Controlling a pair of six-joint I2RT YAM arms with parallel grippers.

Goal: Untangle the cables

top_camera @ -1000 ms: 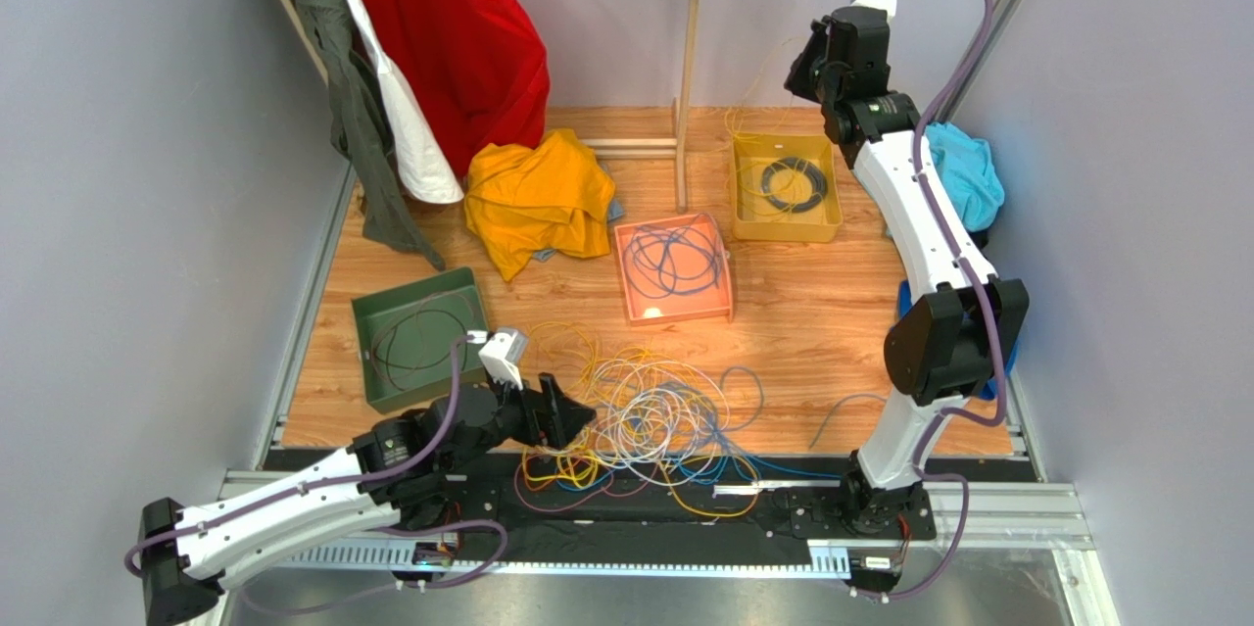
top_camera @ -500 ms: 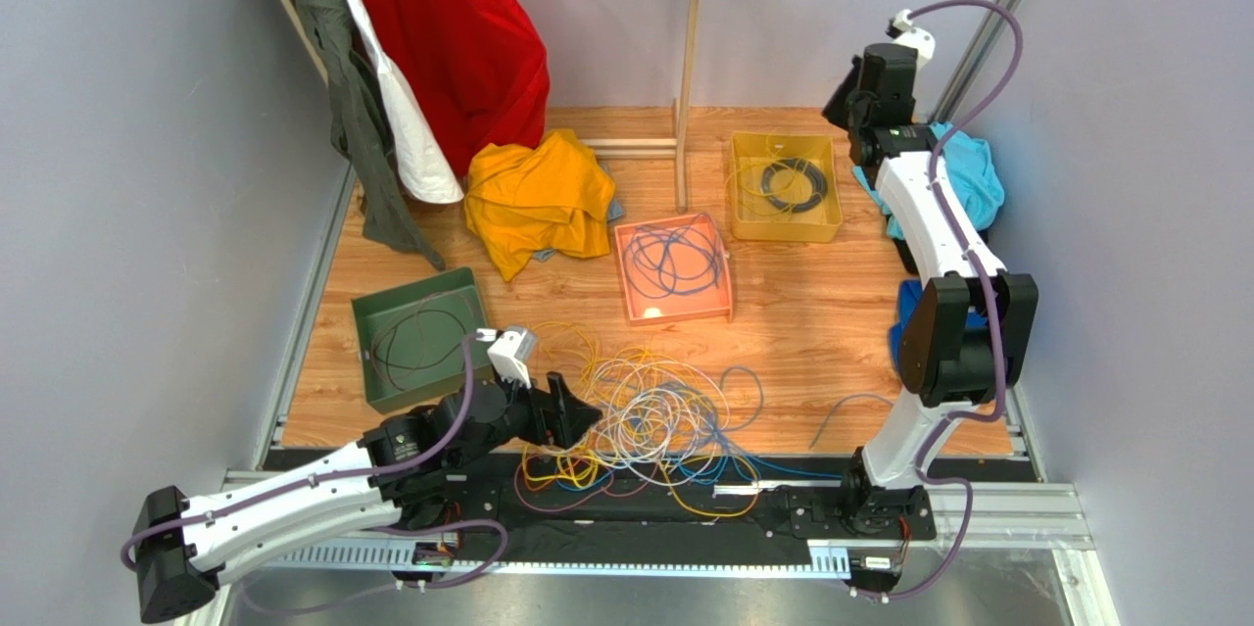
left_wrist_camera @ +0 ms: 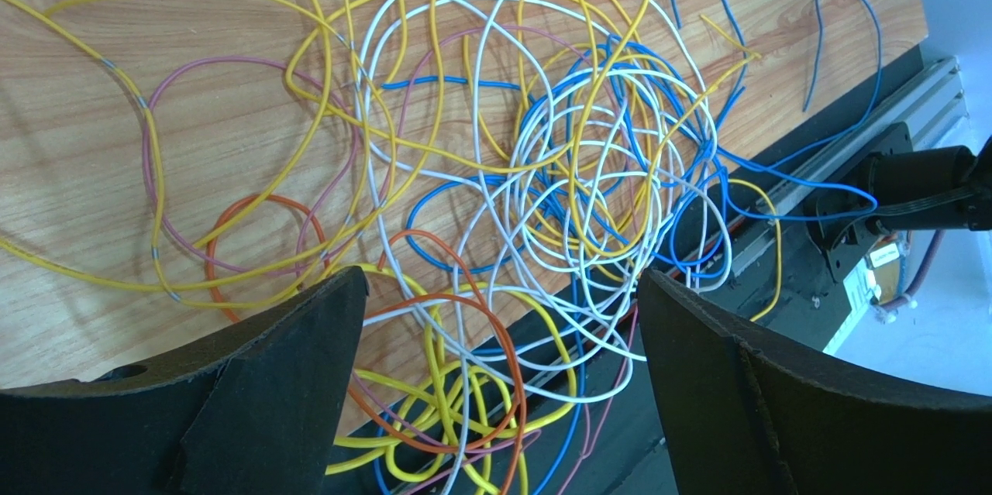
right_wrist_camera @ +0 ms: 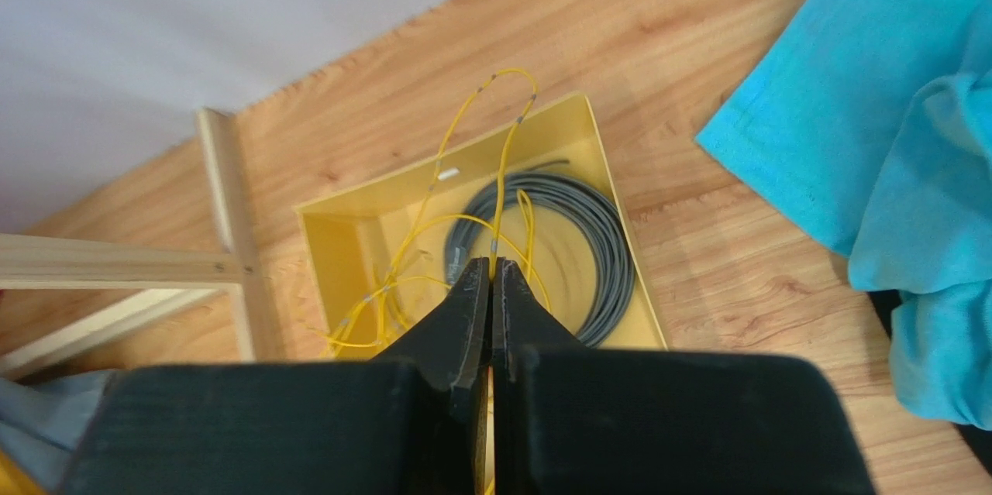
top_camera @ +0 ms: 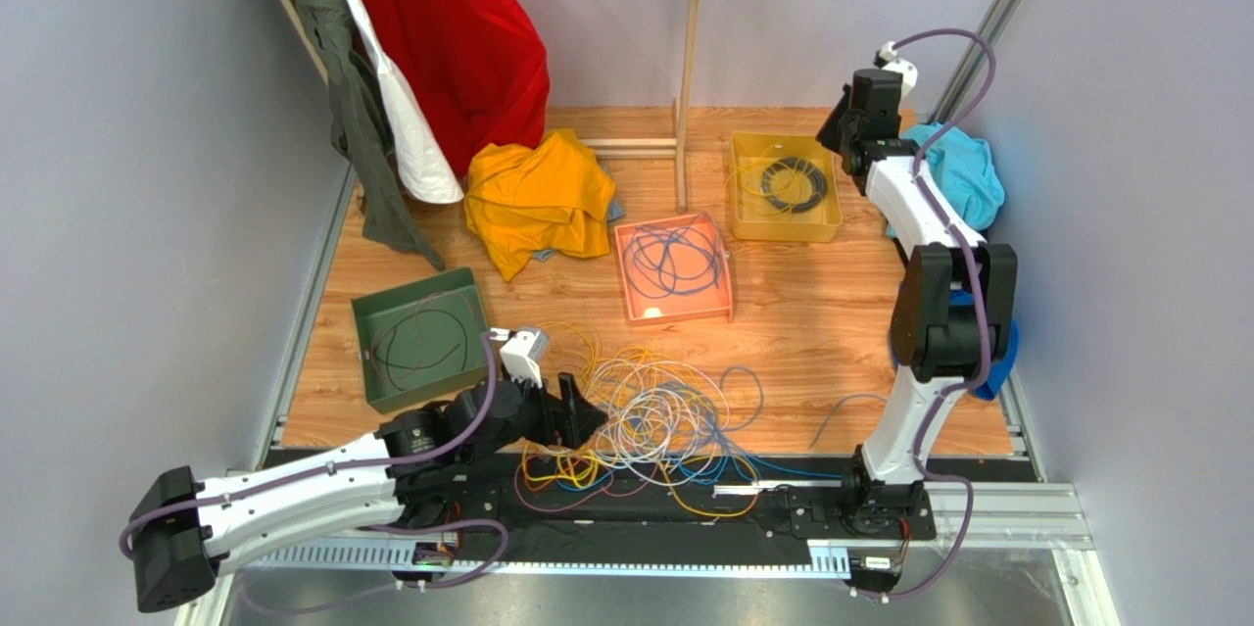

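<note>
Hovering spread wide, the left claw [left_wrist_camera: 495, 309] frames the tangled cables [left_wrist_camera: 559, 158] on the tabletop [left_wrist_camera: 93, 65]; the right claw [right_wrist_camera: 490, 272], clenched, pinches one yellow cable [right_wrist_camera: 502, 176] over the yellow tray [right_wrist_camera: 332, 242].

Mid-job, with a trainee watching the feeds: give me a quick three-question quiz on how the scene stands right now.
1. True or false: the left hand is shut on the tangled cables.
2. Which tray lies below the right hand? A) green tray B) orange tray C) yellow tray
3. Fill in: the right hand is pinching a thin ____ cable.

Key: 1 false, it hangs open above them. 2 C. 3 yellow; the yellow cable runs up from between its shut fingers.
</note>
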